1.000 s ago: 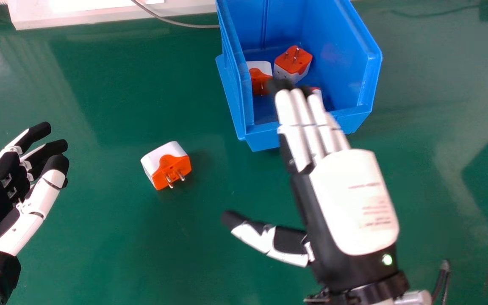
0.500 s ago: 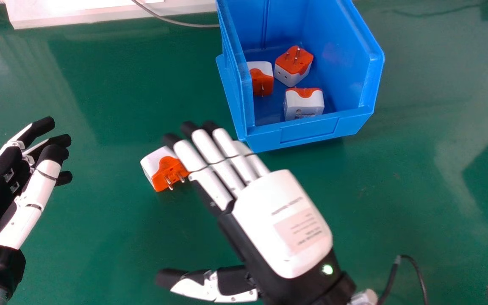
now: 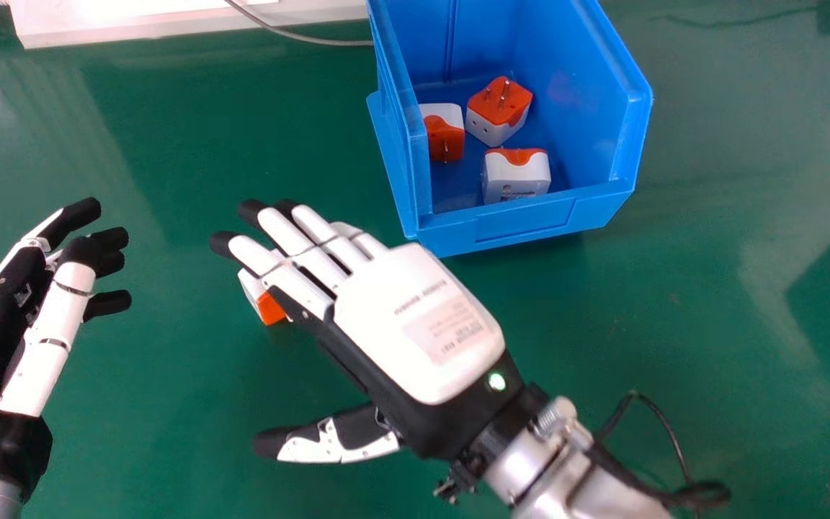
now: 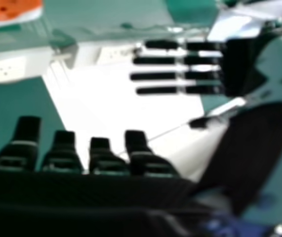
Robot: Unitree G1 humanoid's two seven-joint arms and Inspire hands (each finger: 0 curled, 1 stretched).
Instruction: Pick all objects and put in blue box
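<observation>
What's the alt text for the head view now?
Robot's open right hand hovers over an orange-and-white plug adapter on a green table; a blue box beyond holds three more adapters. The left hand is at the left edge.

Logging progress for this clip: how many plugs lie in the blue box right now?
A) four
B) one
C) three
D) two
C: three plugs, at the left wall, at the back and near the front, show inside the box, while another lies on the table, partly covered by the right robot hand.
</observation>
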